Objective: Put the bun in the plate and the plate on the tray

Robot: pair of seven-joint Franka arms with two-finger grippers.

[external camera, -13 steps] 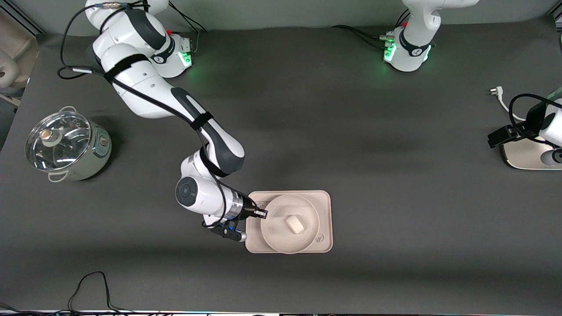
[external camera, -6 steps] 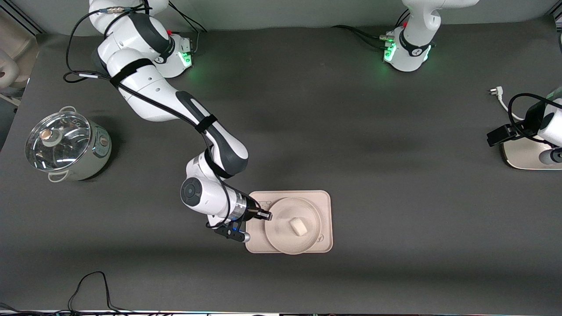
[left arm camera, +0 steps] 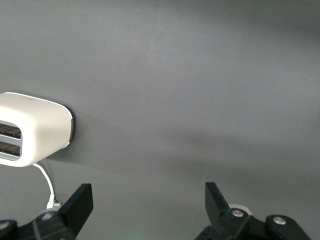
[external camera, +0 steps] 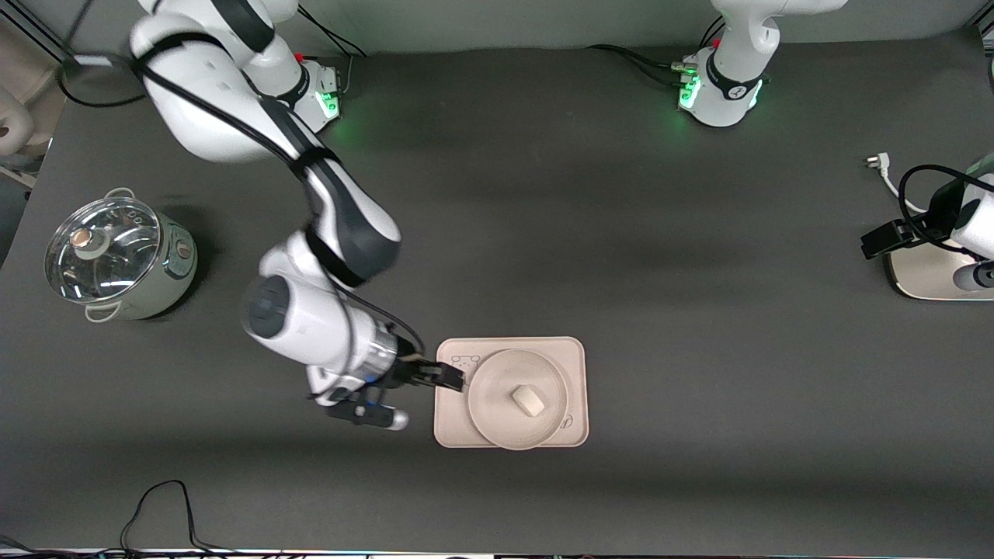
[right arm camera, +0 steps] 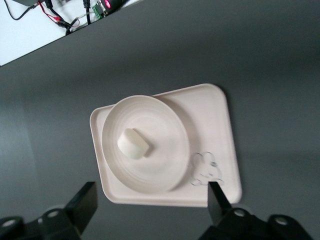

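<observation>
Cream-white plate (external camera: 516,399) sits on the tray (external camera: 573,354), bun (external camera: 528,401) in it; right gripper (external camera: 449,377) over the tray's edge, jaws wide and empty, well above the plate; left gripper (left arm camera: 149,207) waits open beside the toaster (left arm camera: 31,127).

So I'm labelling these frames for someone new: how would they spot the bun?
Find the cream rectangular tray with the rabbit drawing, nearer the camera than the off-white lidded pot. A round cream plate sits on it. The small off-white oblong bun lies in the plate, the only thing there.
</observation>
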